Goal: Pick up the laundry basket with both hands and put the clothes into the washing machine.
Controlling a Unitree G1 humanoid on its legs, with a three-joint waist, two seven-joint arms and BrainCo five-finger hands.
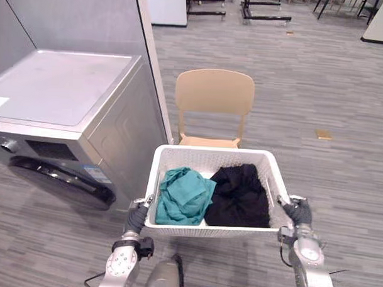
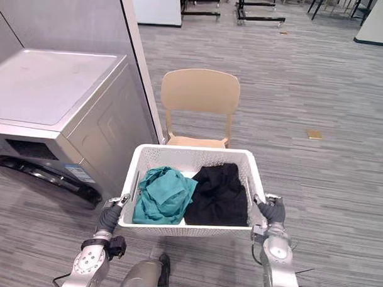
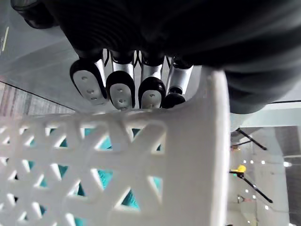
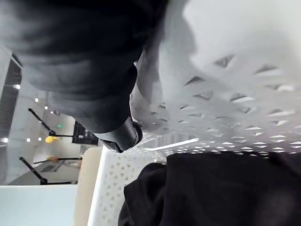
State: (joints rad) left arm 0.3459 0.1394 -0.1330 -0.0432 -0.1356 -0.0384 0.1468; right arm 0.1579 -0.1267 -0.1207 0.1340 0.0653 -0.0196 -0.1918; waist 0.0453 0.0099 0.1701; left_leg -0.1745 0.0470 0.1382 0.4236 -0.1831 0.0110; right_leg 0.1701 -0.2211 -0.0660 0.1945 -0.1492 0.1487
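I hold a white lattice laundry basket (image 1: 210, 152) lifted in front of me, level. Inside it a teal garment (image 1: 184, 195) lies on the left and a black garment (image 1: 240, 194) on the right. My left hand (image 1: 137, 217) grips the basket's left end; its fingers (image 3: 120, 89) curl over the rim above the lattice wall (image 3: 117, 155). My right hand (image 1: 298, 212) clasps the right end, its cover (image 4: 84, 61) pressed to the wall (image 4: 235, 94) beside the black garment (image 4: 211, 193). The silver washing machine (image 1: 61, 88) stands at the left, its dark door (image 1: 58, 175) shut.
A beige chair (image 1: 214, 94) stands just beyond the basket, facing me. A grey partition (image 1: 76, 20) rises behind the washer. A small tan tile (image 1: 323, 133) lies on the floor to the right, and dark frames (image 1: 265, 11) stand far back.
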